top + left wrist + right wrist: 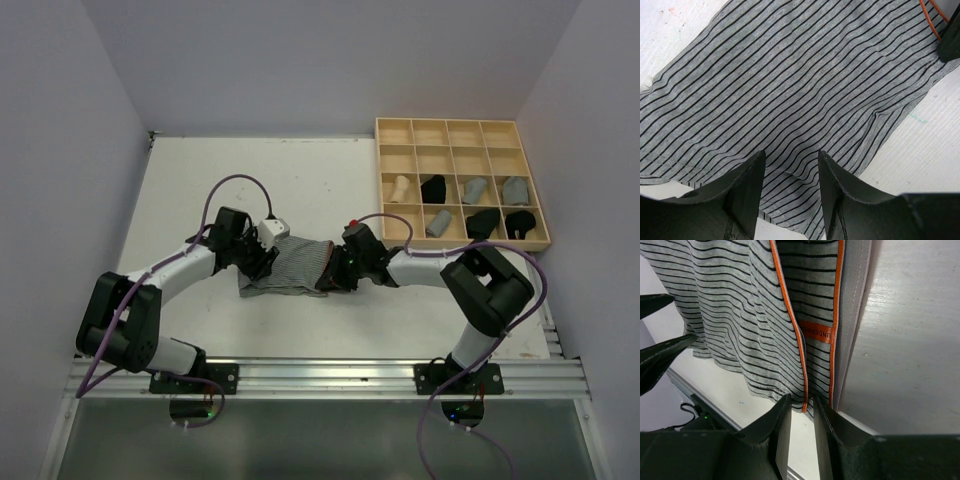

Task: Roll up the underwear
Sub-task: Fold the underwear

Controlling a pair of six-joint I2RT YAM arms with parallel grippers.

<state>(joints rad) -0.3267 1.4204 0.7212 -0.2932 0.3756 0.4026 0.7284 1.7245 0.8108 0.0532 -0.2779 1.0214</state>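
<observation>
Bare table (300,190) beyond underwear (290,265); tray (379,160) at far-right corner, walls (60,150) L/R.

Orange label (818,332) sewn on the waistband of the striped grey underwear (735,305), dark capitals read sideways as "UNDERW", remaining letters cut off at the band's edge, no other writing made out elsewhere.

Premises: a robotics laboratory test cell. Evidence: a white table (300,170) boxed in on three sides by plain pale wall panels (60,150). An aluminium rail (330,372) runs along the table's near edge, carrying the left arm (130,310) and right arm (490,290). Purple cables (238,179) hang in loose loops. A wooden grid tray (430,133) sits at the table's far right corner.
</observation>
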